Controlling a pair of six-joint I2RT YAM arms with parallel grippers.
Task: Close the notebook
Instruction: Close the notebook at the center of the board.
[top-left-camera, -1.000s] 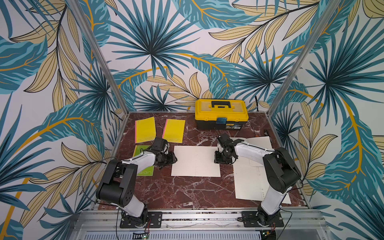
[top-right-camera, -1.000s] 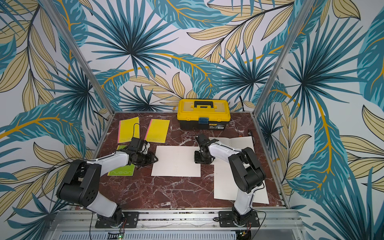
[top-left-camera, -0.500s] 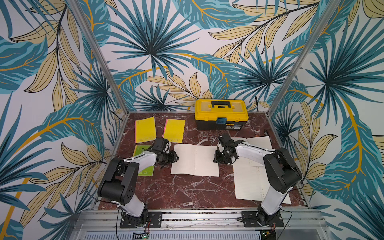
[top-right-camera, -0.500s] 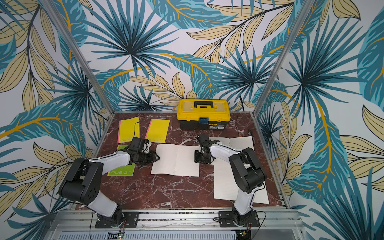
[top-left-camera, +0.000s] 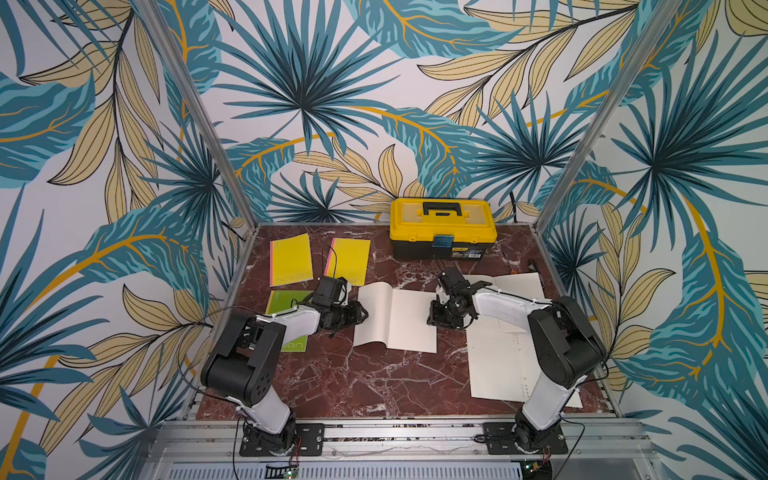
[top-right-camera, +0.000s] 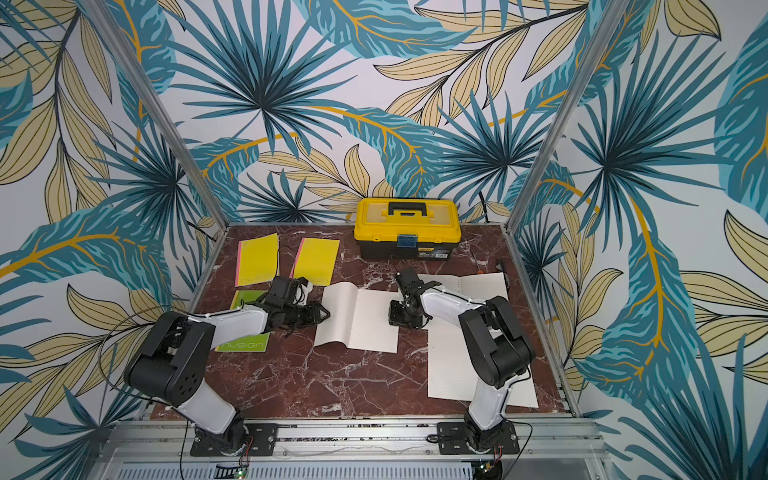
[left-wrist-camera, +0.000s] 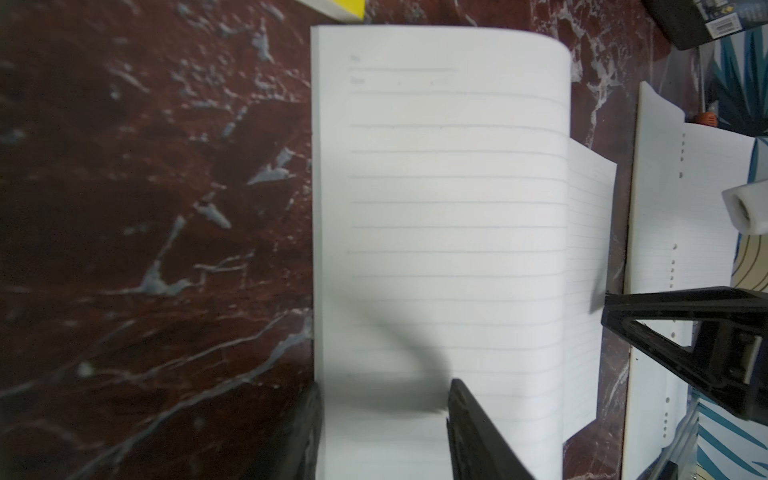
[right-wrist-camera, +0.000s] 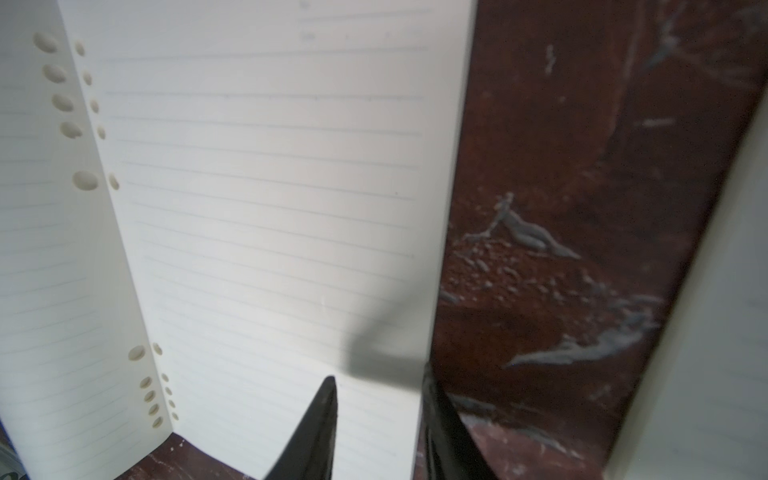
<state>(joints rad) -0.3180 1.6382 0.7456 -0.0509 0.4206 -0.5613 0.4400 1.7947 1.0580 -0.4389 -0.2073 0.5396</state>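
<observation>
- Mid-table, on the red marble table, the notebook lies open with its ruled pages up, not shut yet.
- Its left half is off the surface, curling up and over towards the spine, while the right half lies flat.
- Left gripper sits low at that raised half's outer edge, jaws partly apart; from the left wrist, the page fills the gap between the fingers, unpinched.
- Right gripper points down over the notebook's right edge, the page under the gap between its fingers; jaws partly apart, gripping nothing.
- Whether its tips touch any paper, I cannot tell.
- Back of the table, a yellow toolbox stands with its lid down.
</observation>
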